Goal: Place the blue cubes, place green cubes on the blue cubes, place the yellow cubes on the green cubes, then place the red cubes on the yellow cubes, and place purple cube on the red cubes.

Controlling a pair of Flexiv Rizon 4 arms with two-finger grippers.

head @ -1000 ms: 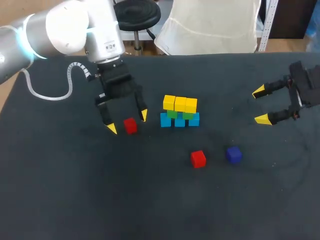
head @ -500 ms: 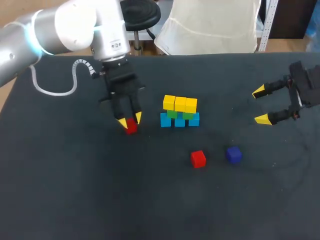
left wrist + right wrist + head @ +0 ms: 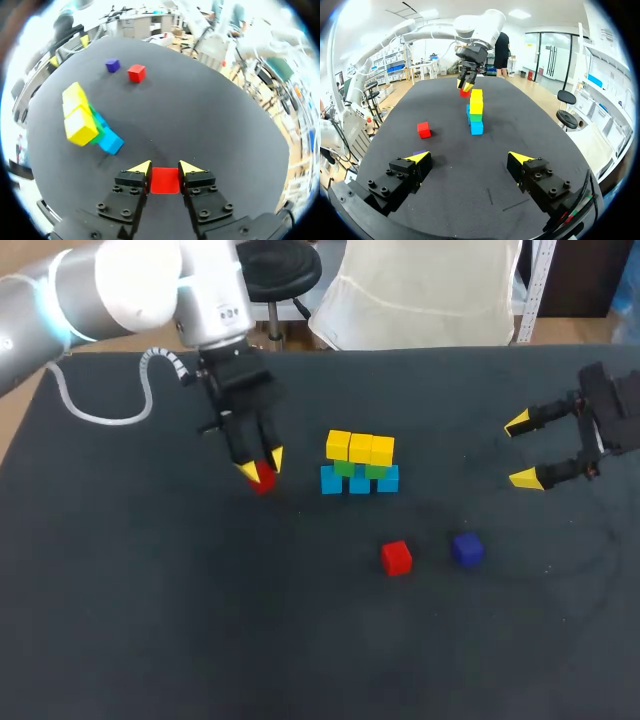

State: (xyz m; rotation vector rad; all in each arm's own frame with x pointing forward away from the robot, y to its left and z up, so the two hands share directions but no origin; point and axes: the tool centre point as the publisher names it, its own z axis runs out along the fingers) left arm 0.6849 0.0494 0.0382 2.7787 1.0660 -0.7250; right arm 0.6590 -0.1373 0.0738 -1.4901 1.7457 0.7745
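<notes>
1. Where my left arm comes down over the dark tabletop, the left claw is drawn narrow on a red cube, with one yellow tip on each side of it.
2. From the left wrist, that red cube sits squarely between the fingers of the left claw, and both press its faces. It hangs clear of the tabletop.
3. Near the held cube, toward the middle of the tabletop, stands the stack. Three blue cubes form a row at the bottom, green cubes sit on them, and three yellow cubes lie across the top.
4. On the near side of the stack, a second red cube lies loose on the tabletop, with the purple cube close beside it on the right.
5. Over the right side of the tabletop, the right claw hangs spread wide and holds nothing. It is well apart from the stack and the loose cubes.
6. From the right wrist, the stack stands ahead of the right claw, yellow over green over blue.
</notes>
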